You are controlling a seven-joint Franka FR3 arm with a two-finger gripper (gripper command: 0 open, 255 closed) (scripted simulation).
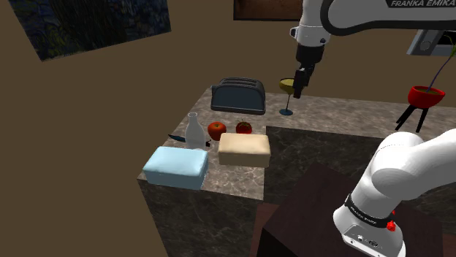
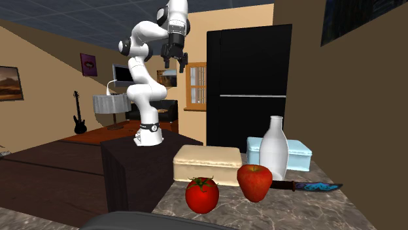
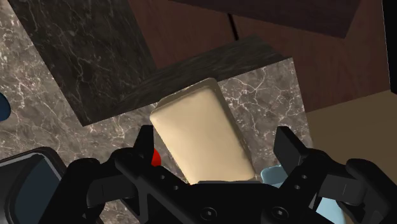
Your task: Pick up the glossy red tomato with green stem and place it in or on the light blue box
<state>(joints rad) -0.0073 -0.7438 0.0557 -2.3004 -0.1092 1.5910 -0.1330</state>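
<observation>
The red tomato (image 1: pixel 243 127) with its green stem (image 2: pixel 202 194) sits on the marble counter between the black toaster (image 1: pixel 238 95) and a cream box (image 1: pixel 244 149). The light blue box (image 1: pixel 175 166) lies at the counter's near corner in the shoulder view, and behind a white bottle (image 2: pixel 274 147) in the second exterior view (image 2: pixel 297 154). My gripper (image 1: pixel 299 90) hangs high above the counter, open and empty, well off from the tomato. Between its spread fingers (image 3: pixel 145 143) lies the cream box (image 3: pixel 200 137). A sliver of red (image 3: pixel 154 157) peeks out beside one finger.
A red apple (image 1: pixel 216 130) lies next to the tomato, by the white bottle (image 1: pixel 194 131). A knife (image 2: pixel 314 187) rests beside them. A stemmed glass (image 1: pixel 286 95) stands by the toaster. A red pot on a stand (image 1: pixel 426 95) is at the shoulder view's right.
</observation>
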